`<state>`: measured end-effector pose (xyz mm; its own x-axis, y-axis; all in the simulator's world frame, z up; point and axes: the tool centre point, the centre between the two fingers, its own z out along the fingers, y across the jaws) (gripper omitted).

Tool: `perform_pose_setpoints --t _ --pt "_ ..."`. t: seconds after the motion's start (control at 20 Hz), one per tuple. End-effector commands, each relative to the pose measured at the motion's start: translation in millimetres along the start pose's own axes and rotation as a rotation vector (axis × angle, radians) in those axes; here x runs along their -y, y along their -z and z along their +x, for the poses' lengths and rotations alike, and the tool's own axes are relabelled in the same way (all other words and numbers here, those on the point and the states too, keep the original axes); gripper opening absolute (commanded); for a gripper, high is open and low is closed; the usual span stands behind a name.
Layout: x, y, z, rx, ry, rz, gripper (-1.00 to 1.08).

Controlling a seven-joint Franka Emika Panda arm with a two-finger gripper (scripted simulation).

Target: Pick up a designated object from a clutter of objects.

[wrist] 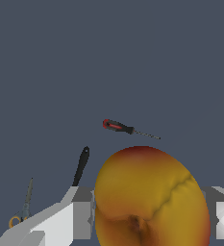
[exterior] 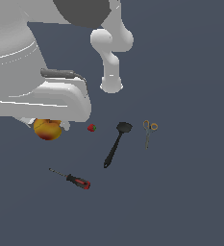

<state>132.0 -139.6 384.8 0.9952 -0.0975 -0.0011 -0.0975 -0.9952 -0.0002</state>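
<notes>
The gripper (wrist: 147, 216) clasps the peach-like fruit (wrist: 149, 197) between its fingers (wrist: 80, 218), under the white arm at the exterior view's left. Beyond lie a strawberry (exterior: 91, 128), black spatula (exterior: 116, 144), orange-handled scissors (exterior: 149, 131) and a screwdriver (exterior: 72, 179) on the dark floor (exterior: 180, 202).

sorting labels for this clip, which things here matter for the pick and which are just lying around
In the job:
- peach-like fruit
- claw, one finger on each side of the fruit

Just lying about:
- strawberry
- black spatula
- scissors
- screwdriver
</notes>
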Motion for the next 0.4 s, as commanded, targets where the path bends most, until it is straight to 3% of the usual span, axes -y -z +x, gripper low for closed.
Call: perform_pose_setpoints --t 0.0,0.35 --pt "-2.6 4.5 2.3 -0.001 0.001 0.0 -1.0" --pt "-4.7 7.2 4.3 -0.001 0.0 0.0 -1.0"
